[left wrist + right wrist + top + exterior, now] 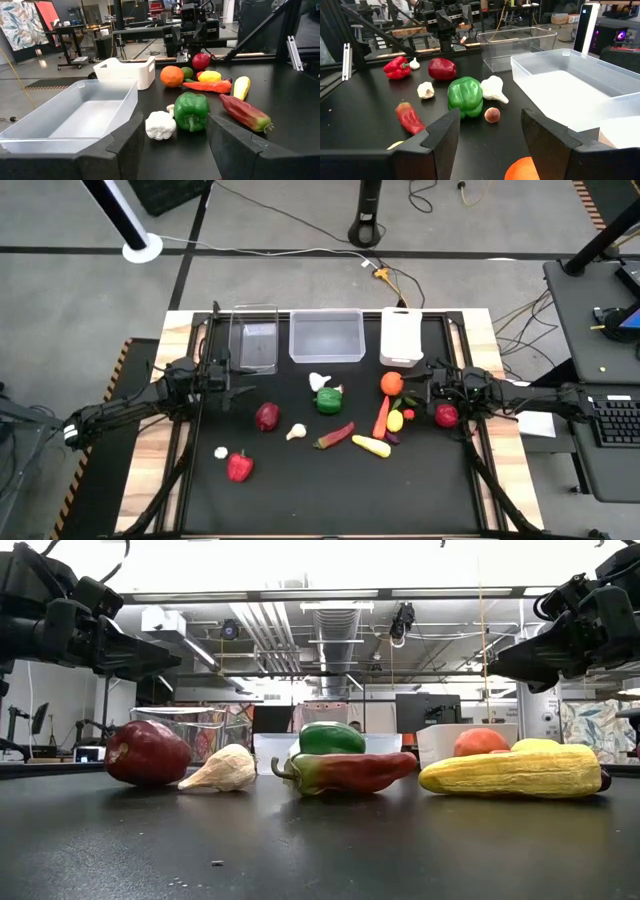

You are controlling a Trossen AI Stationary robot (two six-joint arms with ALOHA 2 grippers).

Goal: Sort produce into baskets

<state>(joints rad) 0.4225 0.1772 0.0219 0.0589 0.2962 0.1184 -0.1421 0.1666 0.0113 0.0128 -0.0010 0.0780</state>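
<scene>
The produce lies scattered over the black table: a green pepper (329, 400) and a white garlic (320, 381) at the middle, and an orange, a carrot (381, 417) and a yellow squash (371, 446) to their right. A dark red apple (267, 417) and a red pepper (239, 467) lie toward the left. The three baskets stand along the far edge: narrow clear (254, 338), wider clear (326, 336), white (401, 337). My left gripper (235, 388) hovers open at the table's left, pointing level toward the middle (172, 150). My right gripper (415, 392) hovers open at the right, facing it (490, 145).
A red apple (446, 415) lies beneath my right arm's wrist. A long red-green chili (334, 436) and a small garlic (296, 432) lie near the table's middle, and another small white piece (221, 452) by the red pepper. Bare black table shows along the near edge (330, 500).
</scene>
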